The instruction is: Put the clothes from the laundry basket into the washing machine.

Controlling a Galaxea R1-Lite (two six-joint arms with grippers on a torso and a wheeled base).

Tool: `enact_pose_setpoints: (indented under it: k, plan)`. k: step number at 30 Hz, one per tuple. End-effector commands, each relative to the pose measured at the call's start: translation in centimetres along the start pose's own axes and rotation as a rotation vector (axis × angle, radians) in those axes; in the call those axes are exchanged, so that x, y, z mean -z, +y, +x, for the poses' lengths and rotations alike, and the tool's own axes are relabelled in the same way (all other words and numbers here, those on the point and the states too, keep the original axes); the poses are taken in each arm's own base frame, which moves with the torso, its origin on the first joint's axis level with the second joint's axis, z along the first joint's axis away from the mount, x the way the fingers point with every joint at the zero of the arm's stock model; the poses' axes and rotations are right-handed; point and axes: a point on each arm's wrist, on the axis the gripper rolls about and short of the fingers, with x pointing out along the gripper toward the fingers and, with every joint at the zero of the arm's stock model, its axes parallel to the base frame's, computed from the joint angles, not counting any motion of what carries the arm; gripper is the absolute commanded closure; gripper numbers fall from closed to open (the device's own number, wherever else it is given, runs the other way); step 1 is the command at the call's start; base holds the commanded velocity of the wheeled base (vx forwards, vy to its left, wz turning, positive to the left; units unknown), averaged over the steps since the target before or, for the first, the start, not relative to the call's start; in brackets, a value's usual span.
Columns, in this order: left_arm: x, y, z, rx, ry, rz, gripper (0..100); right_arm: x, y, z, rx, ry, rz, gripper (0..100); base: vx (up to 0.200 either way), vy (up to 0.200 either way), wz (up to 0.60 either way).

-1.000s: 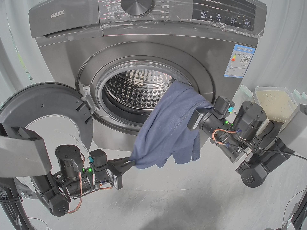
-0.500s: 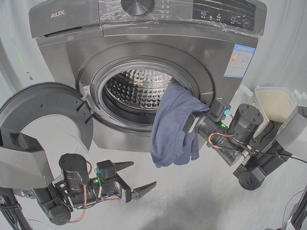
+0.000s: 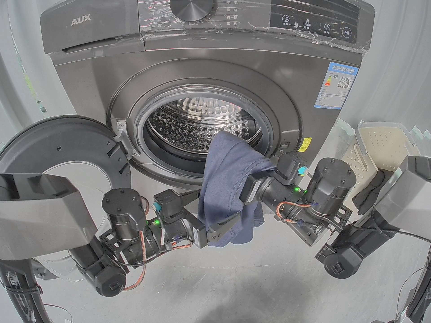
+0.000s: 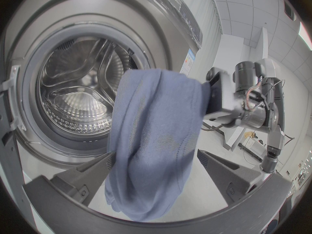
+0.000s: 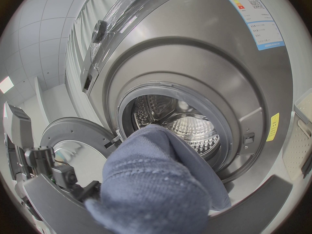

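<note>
Front-loading washer (image 3: 90,81) with its door (image 3: 58,144) swung open to the left and the drum (image 3: 193,122) exposed. A blue garment (image 3: 224,176) hangs outside the drum, before the lower right of the opening, draped over the right gripper (image 3: 249,188); cloth covers that gripper's tip, which grips the garment. The left gripper (image 3: 219,203) has its fingers (image 4: 91,176) spread wide, one on each side of the garment's lower half. The basket (image 3: 386,144) stands at the far right.
</note>
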Motion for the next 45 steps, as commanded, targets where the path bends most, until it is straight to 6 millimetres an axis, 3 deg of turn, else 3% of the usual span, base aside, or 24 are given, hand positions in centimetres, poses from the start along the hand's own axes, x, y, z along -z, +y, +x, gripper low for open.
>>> enact_pose_setpoints:
  k: [1, 5, 20, 21, 28, 31, 39, 45]
  plan:
    - [2.1, 0.7, 1.5, -0.001, 0.037, -0.011, 0, 0.4, 0.4, 0.1, -0.011, 0.008, 0.003, 100, 0.000, 0.000, 0.00]
    - [3.1, 1.6, 3.5, -0.024, 0.022, -0.004, 0, 0.3, 1.2, -0.2, -0.029, 0.009, 0.010, 100, 0.000, 0.000, 0.00]
    - [3.6, 4.4, 6.2, -0.115, -0.050, 0.017, 0, 0.8, 2.4, -1.0, -0.051, 0.034, 0.026, 100, 0.000, 0.000, 0.00]
    - [3.6, 4.5, 6.3, -0.118, -0.051, 0.017, 100, 0.7, 2.3, -1.0, -0.050, 0.032, 0.027, 100, 0.000, 0.000, 0.00]
    - [2.8, 5.3, 6.4, -0.159, -0.089, 0.018, 100, 0.0, 1.6, -1.6, -0.031, 0.027, 0.026, 100, 0.000, 0.000, 0.00]
    - [1.9, 5.9, 6.1, -0.189, -0.113, 0.022, 100, 0.2, 0.2, -2.5, 0.008, 0.055, 0.024, 100, 0.000, 0.000, 0.00]
    - [-0.8, 5.4, 5.2, -0.207, -0.174, 0.022, 100, 2.8, -2.0, -3.6, 0.078, 0.170, 0.000, 100, 0.000, 0.000, 0.00]
    - [-2.0, 4.2, 4.0, -0.191, -0.177, 0.018, 100, 5.4, -1.4, -2.7, 0.058, 0.219, -0.005, 100, 0.000, 0.000, 0.00]
